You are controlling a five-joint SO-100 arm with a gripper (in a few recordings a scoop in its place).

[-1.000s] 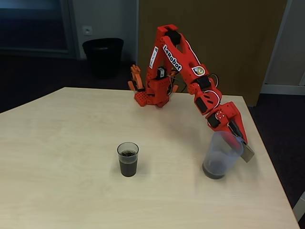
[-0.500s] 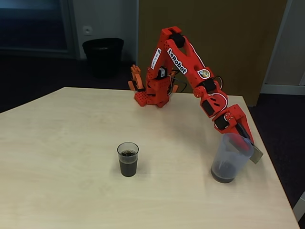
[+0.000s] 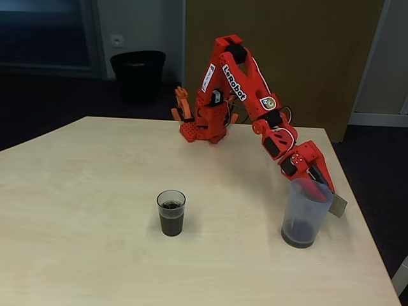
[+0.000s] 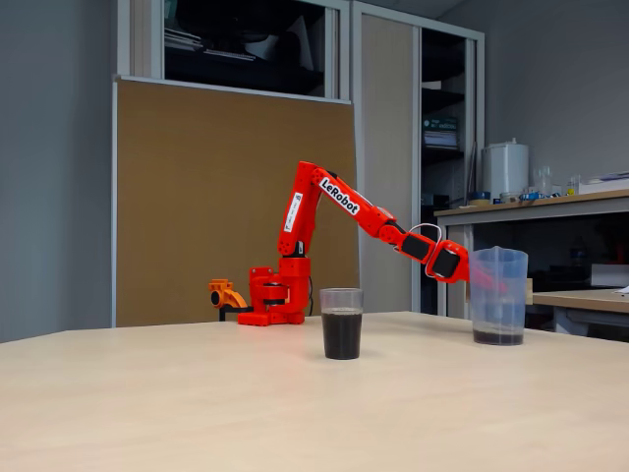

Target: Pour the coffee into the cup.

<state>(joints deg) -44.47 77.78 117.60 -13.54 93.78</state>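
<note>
Pale wood counter [image 3: 83, 191] lies bare around the cup [image 3: 171, 213], which stands mid-surface, over half full of coffee [image 3: 171, 221]. Well apart, near the right edge, the jug [image 3: 306, 213] sits upright with the gripper [image 3: 320, 186] at its rim; its closure is hidden.

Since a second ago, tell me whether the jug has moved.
Yes. The jug has shifted right, farther from the cup, toward the table's right edge, and now stands upright.
</note>
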